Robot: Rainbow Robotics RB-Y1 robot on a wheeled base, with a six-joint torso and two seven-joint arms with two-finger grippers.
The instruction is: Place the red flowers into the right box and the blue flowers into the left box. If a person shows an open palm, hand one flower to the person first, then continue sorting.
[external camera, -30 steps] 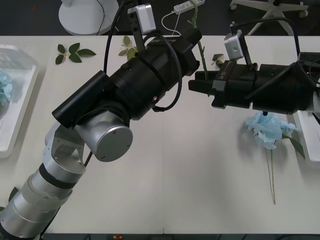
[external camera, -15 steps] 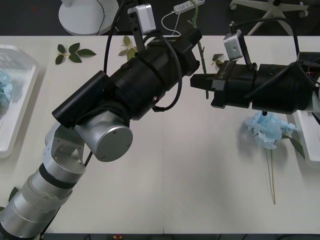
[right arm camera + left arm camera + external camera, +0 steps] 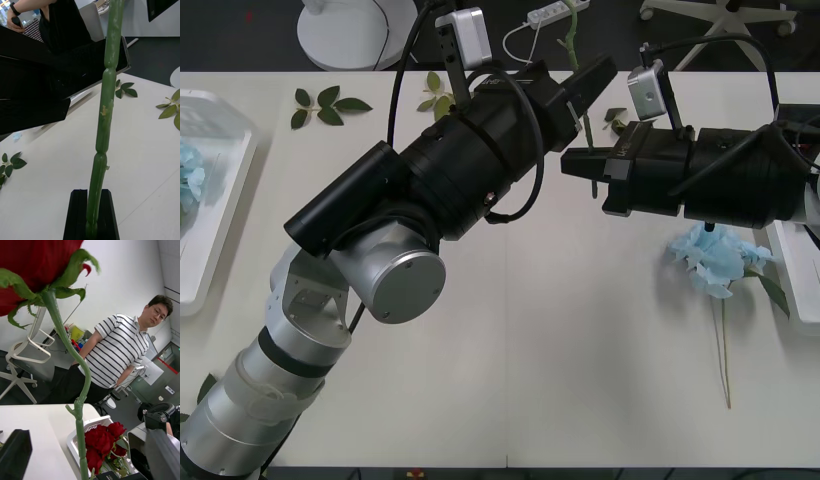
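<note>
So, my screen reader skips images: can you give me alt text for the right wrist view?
A thick green flower stem rises upright from the right gripper, whose black fingers are closed on its lower end. The left gripper is a dark shape beside the stem, above a white table with scattered green leaves.

Two grippers meet above the table: the left gripper and the right gripper. One rose stands upright between them. More roses, at least three, lie heaped in one box; their exact number cannot be told. Two blue flowers: one on the table, one in the other box at the table's left edge.
</note>
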